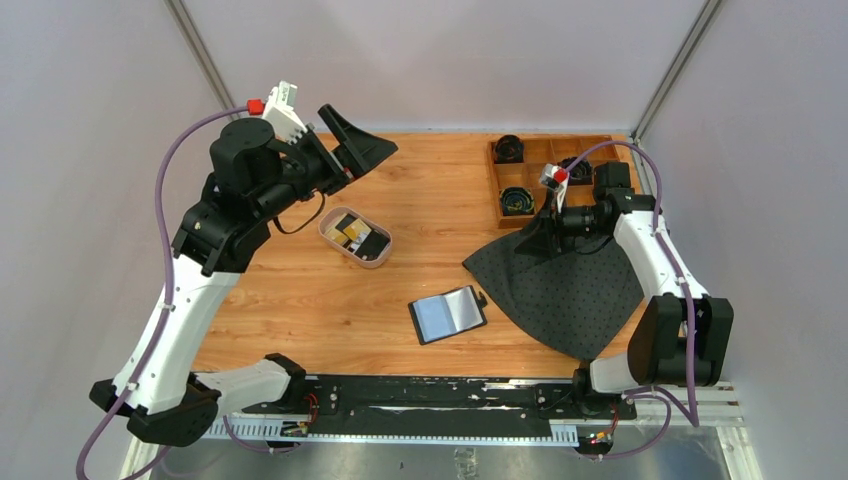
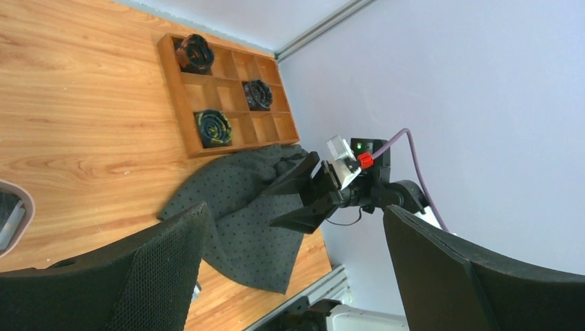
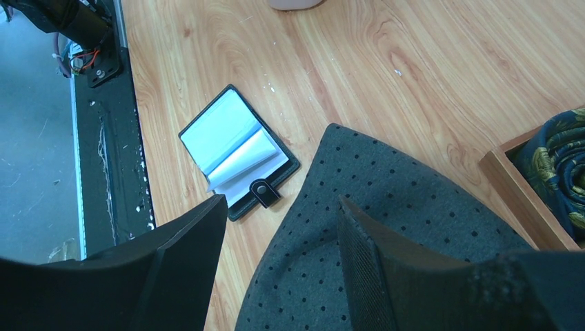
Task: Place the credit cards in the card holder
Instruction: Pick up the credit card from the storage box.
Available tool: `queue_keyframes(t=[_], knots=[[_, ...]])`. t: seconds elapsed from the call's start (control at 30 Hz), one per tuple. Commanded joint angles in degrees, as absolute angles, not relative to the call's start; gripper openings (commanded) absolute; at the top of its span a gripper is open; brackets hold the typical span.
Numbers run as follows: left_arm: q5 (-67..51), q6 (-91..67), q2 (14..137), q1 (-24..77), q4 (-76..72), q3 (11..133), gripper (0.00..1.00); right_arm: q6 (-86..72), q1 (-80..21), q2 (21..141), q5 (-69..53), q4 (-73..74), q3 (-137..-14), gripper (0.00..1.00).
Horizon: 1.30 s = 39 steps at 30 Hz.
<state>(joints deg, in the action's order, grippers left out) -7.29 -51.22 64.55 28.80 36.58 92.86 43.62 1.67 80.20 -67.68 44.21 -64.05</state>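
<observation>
You have one small black bifold card holder (image 1: 448,314), one oval pale-rimmed tray (image 1: 325,232), one dark grey dotted cloth (image 1: 570,290) and one wooden compartment box (image 1: 497,185) holding three dark rolled-up bundles (image 2: 212,126). The thin plastic credit cards (image 1: 352,233) lie stacked inside the tray. You can make out a gold one and a black one, but the stack is too small to count.

The card holder lies open and flat on the wooden table (image 1: 300,310), between the tray and the cloth, nearer the arm bases. Its pale grey inner sleeves face up, one leaf is slightly lifted, and its snap tab points toward the cloth's edge, just beside it. No card shows in its sleeves.

Your left gripper (image 1: 368,150) is raised above the far side of the table beyond the tray, fingers spread as wide as they go, with nothing between them. Your right gripper (image 1: 530,240) hangs over the cloth, close to the box, with its fingers partly apart and nothing pinched. Its tips do not touch the fabric.
</observation>
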Motion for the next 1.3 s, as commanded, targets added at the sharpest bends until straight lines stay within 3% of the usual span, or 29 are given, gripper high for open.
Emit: queue_keyframes(t=[0.0, 0.23, 0.53, 0.7, 1.07, 1.27], knots=[[-9.87, -49.92, 64.41, 29.64, 37.18, 93.85, 1.00, 44.92, 2.68, 79.15, -69.36, 45.53, -63.63, 0.63], [-7.60, -41.15, 62.07, 29.71, 37.04, 90.88, 1.00, 45.13, 2.81, 78.15, -69.63, 45.64, -63.56, 0.63], [-13.64, -22.82, 57.01, 29.62, 25.02, 70.32, 1.00, 45.63, 2.81, 75.18, -72.00, 45.53, -62.94, 0.63], [-11.55, -14.13, 57.93, 29.62, 27.51, 66.58, 1.00, 45.45, 2.72, 74.82, -71.55, 45.53, -63.11, 0.63], [-5.87, -5.76, 57.50, 29.52, 27.52, 56.43, 1.00, 46.07, 0.33, 74.65, -70.60, 44.92, -61.91, 0.63], [-2.86, -4.85, 56.40, 28.82, 22.63, 49.19, 1.00, 39.48, -4.07, 74.35, -63.99, 38.55, -59.94, 0.62]])
